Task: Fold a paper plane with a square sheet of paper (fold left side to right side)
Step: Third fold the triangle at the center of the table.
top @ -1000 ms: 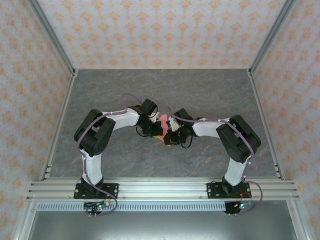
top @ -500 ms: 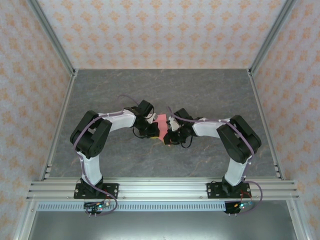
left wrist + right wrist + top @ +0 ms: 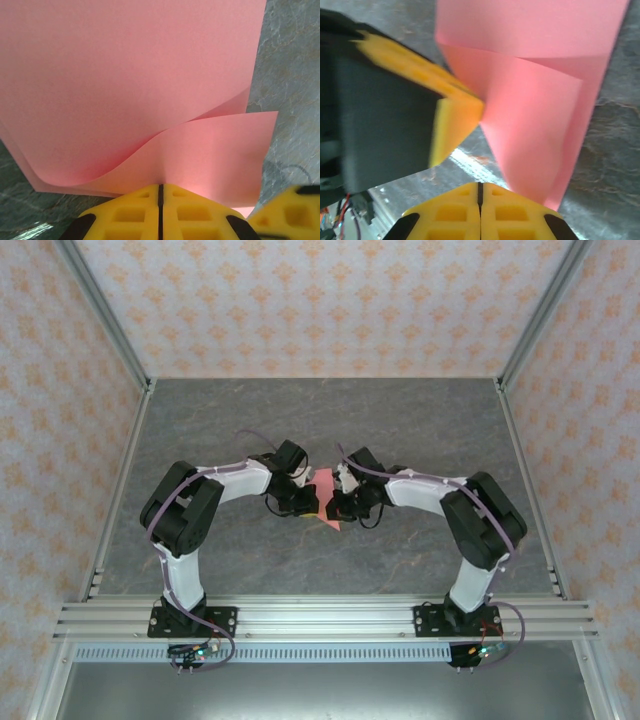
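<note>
Table (image 3: 400, 430) centre: square sheet of paper (image 3: 324, 485), partly lifted, bowed over itself, no crease pressed flat. At its 9 o'clock, left end effector (image 3: 308, 502), pads together on the sheet's near edge. At its 3 o'clock, right end effector (image 3: 341, 504), pads together too, sheet corner just beside one pad, grip on it not confirmable. Likely trouble: thin paper slipping or tearing under opposing pulls; edges landing skewed if the bow collapses off-line; finger collision, tips nearly touching. Bare table toward 12 and 6 o'clock; frame rails (image 3: 121, 485) well apart.
</note>
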Action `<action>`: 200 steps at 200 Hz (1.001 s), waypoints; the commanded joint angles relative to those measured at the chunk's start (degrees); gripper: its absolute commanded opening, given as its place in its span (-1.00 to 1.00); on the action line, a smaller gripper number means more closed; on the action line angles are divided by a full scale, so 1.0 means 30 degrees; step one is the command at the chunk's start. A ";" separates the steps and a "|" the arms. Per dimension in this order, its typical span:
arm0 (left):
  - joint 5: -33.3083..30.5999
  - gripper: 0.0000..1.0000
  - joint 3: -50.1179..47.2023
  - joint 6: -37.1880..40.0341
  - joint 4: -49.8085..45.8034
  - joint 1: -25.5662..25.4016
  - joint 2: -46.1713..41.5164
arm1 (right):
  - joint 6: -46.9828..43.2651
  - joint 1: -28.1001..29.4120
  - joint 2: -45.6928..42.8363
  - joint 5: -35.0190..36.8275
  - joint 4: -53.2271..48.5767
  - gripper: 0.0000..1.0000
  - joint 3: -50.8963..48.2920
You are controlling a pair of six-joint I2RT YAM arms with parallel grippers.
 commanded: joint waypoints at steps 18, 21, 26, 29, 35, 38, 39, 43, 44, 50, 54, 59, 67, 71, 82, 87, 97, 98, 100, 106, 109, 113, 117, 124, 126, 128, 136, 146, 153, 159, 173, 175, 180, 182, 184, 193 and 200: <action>-0.0811 -0.83 -0.0182 -0.0005 -0.0331 0.0110 -0.0221 | 0.0350 0.0030 0.1080 0.1499 -0.1640 -0.85 0.0402; -0.0786 -0.83 -0.0168 0.0004 -0.0303 0.0133 -0.0269 | 0.0344 0.0030 0.1143 0.1562 -0.1726 -0.85 0.0392; -0.0757 -0.83 -0.0141 -0.0006 -0.0280 0.0130 -0.0371 | 0.0358 0.0030 0.1259 0.1667 -0.1878 -0.85 0.0381; -0.0724 -0.83 -0.0122 -0.0037 -0.0227 0.0136 -0.0449 | 0.0375 0.0045 0.1290 0.1726 -0.1927 -0.85 0.0375; -0.0670 -0.83 -0.0080 -0.0064 -0.0159 0.0130 -0.0610 | 0.0436 0.0030 0.1383 0.1920 -0.2083 -0.85 0.0396; -0.0615 -0.83 -0.0074 -0.0051 -0.0091 0.0114 -0.0699 | 0.0469 0.0030 0.1397 0.2014 -0.2147 -0.85 0.0387; -0.0594 -0.83 -0.0068 -0.0080 -0.0078 0.0125 -0.0728 | 0.0469 0.0030 0.1427 0.2058 -0.2162 -0.85 0.0381; -0.0481 -0.83 -0.0041 -0.0102 0.0006 0.0136 -0.0831 | 0.0508 0.0030 0.1505 0.2164 -0.2270 -0.85 0.0403; -0.0469 -0.83 -0.0051 -0.0091 0.0029 0.0136 -0.0867 | 0.0518 0.0030 0.1511 0.2191 -0.2297 -0.85 0.0403; -0.0301 -0.82 -0.0059 -0.0108 0.0186 0.0117 -0.1041 | 0.0502 0.0030 0.1575 0.2288 -0.2394 -0.85 0.0438; -0.0164 -0.82 -0.0054 -0.0108 0.0300 0.0135 -0.1192 | 0.0491 0.0030 0.1643 0.2368 -0.2502 -0.86 0.0455; -0.0003 -0.82 -0.0061 -0.0108 0.0462 0.0108 -0.1329 | 0.0495 0.0030 0.1720 0.2548 -0.2674 -0.86 0.0503; 0.0272 -0.82 -0.0035 -0.0756 0.0652 0.0056 -0.1549 | 0.0472 0.0031 0.1814 0.2732 -0.2903 -0.86 0.0548; 0.0386 -0.81 -0.0048 -0.0855 0.0776 0.0035 -0.1638 | 0.0440 0.0050 0.1831 0.2795 -0.2999 -0.86 0.0575; 0.0667 -0.81 -0.0004 -0.0985 0.1038 -0.0144 -0.1774 | 0.0349 0.0035 0.1951 0.3095 -0.3303 -0.87 0.0679; 0.0708 -0.81 0.0092 -0.0989 0.1020 -0.0250 -0.1760 | 0.0309 0.0030 0.1966 0.3199 -0.3390 -0.87 0.0706; 0.0741 -0.81 0.0240 -0.0944 0.0977 -0.0381 -0.1624 | 0.0267 0.0034 0.2011 0.3303 -0.3509 -0.87 0.0754; 0.0758 -0.81 0.0251 -0.0936 0.0968 -0.0386 -0.1601 | 0.0280 0.0032 0.2013 0.3303 -0.3517 -0.87 0.0754; 0.0741 -0.81 0.0281 -0.0937 0.0955 -0.0412 -0.1569 | 0.0268 0.0030 0.2043 0.3303 -0.3523 -0.87 0.0776; 0.0723 -0.81 0.0360 -0.0930 0.0939 -0.0420 -0.1406 | 0.0241 0.0030 0.2074 0.3305 -0.3529 -0.87 0.0769; 0.0698 -0.81 0.0365 -0.0928 0.0958 -0.0446 -0.1311 | 0.0276 0.0034 0.2099 0.3304 -0.3525 -0.87 0.0782; 0.0713 -0.81 0.0403 -0.0950 0.0986 -0.0449 -0.1202 | 0.0276 0.0030 0.2117 0.3285 -0.3521 -0.87 0.0798; 0.0716 -0.81 0.0407 -0.0959 0.0989 -0.0453 -0.1052 | 0.0274 0.0030 0.2145 0.3275 -0.3550 -0.87 0.0812; 0.0740 -0.81 0.0436 -0.0998 0.1015 -0.0449 -0.0820 | 0.0256 0.0030 0.2159 0.3247 -0.3554 -0.87 0.0857; 0.0729 -0.81 0.0459 -0.1004 0.1018 -0.0449 -0.0736 | 0.0255 0.0030 0.2182 0.3245 -0.3554 -0.87 0.0846; 0.0741 -0.81 0.0464 -0.0969 0.1041 -0.0449 -0.0686 | 0.0240 0.0030 0.2188 0.3230 -0.3576 -0.87 0.0858; 0.0773 -0.82 0.0479 -0.0993 0.1112 -0.0451 -0.0461 | 0.0258 0.0031 0.2133 0.3274 -0.3626 -0.87 0.0870; 0.0739 -0.82 0.0485 -0.1000 0.1197 -0.0449 -0.0250 | 0.0216 0.0030 0.2145 0.3307 -0.3692 -0.87 0.0879; 0.0728 -0.82 0.0501 -0.0939 0.1260 -0.0449 -0.0167 | 0.0209 0.0030 0.2102 0.3303 -0.3719 -0.87 0.0872; 0.0714 -0.82 0.0523 -0.0957 0.1325 -0.0449 -0.0079 | 0.0206 0.0030 0.2102 0.3307 -0.3738 -0.87 0.0872; 0.0617 -0.82 0.0627 -0.0842 0.1369 -0.0449 0.0160 | 0.0161 0.0030 0.2160 0.3391 -0.3801 -0.87 0.0885; 0.0603 -0.82 0.0660 -0.0811 0.1356 -0.0449 0.0190 | 0.0150 0.0030 0.2153 0.3398 -0.3814 -0.87 0.0897; 0.0505 -0.82 0.0686 -0.0737 0.1248 -0.0449 0.0237 | 0.0146 0.0030 0.2171 0.3417 -0.3833 -0.87 0.0901; 0.0451 -0.82 0.0712 -0.0712 0.1215 -0.0449 0.0238 | 0.0147 0.0030 0.2171 0.3420 -0.3844 -0.87 0.0901; 0.0415 -0.82 0.0725 -0.0684 0.1163 -0.0442 0.0239 | 0.0147 0.0030 0.2185 0.3442 -0.3868 -0.87 0.0901; 0.0137 -0.82 0.0735 -0.0538 0.0994 -0.0449 0.0237 | 0.0087 0.0030 0.2216 0.3604 -0.4002 -0.87 0.0930; -0.0125 -0.83 0.0677 -0.0464 0.0881 -0.0421 0.0238 | 0.0048 0.0030 0.2204 0.3758 -0.4124 -0.87 0.0958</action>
